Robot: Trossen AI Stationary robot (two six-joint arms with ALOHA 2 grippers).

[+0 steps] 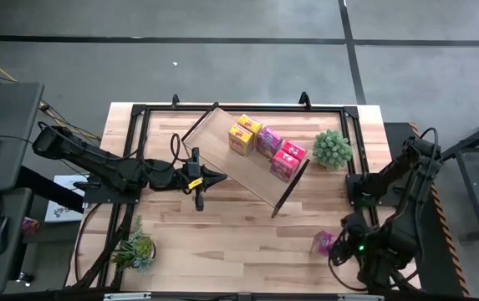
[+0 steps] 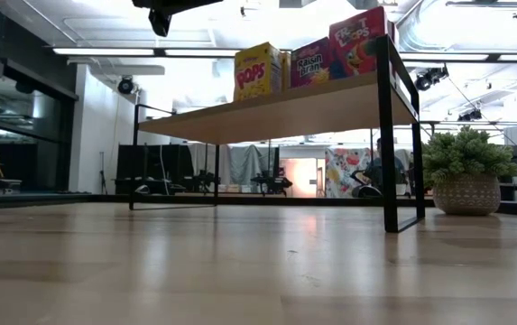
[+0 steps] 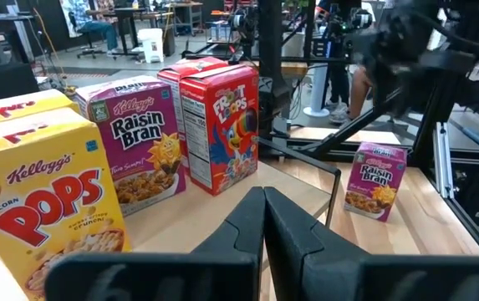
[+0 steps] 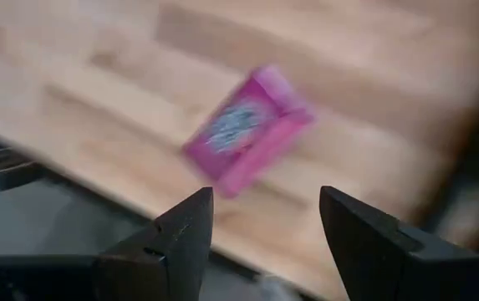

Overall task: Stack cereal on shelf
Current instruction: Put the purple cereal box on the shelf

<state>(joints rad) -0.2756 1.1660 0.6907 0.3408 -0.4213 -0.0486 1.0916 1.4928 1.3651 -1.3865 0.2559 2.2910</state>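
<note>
The shelf (image 1: 222,159) stands slantwise on the table's far middle. Along its top stand cereal boxes: yellow Corn Pops (image 3: 51,196), magenta Raisin Bran (image 3: 135,142) and red Froot Loops (image 3: 222,125). Another magenta Raisin Bran box (image 1: 323,242) stands upright on its base on the table near the right front. My right gripper (image 4: 264,209) hangs open above this box and points down, its fingers clear of it. My left gripper (image 3: 264,194) is shut and empty. It hovers level at the shelf's left side (image 1: 219,177) and points at the boxes.
A green potted plant (image 1: 333,149) stands by the shelf's right end, and a second plant (image 1: 135,249) sits at the near left corner. Black rails (image 1: 239,107) frame the tabletop. Bare wood lies between the shelf and the near edge.
</note>
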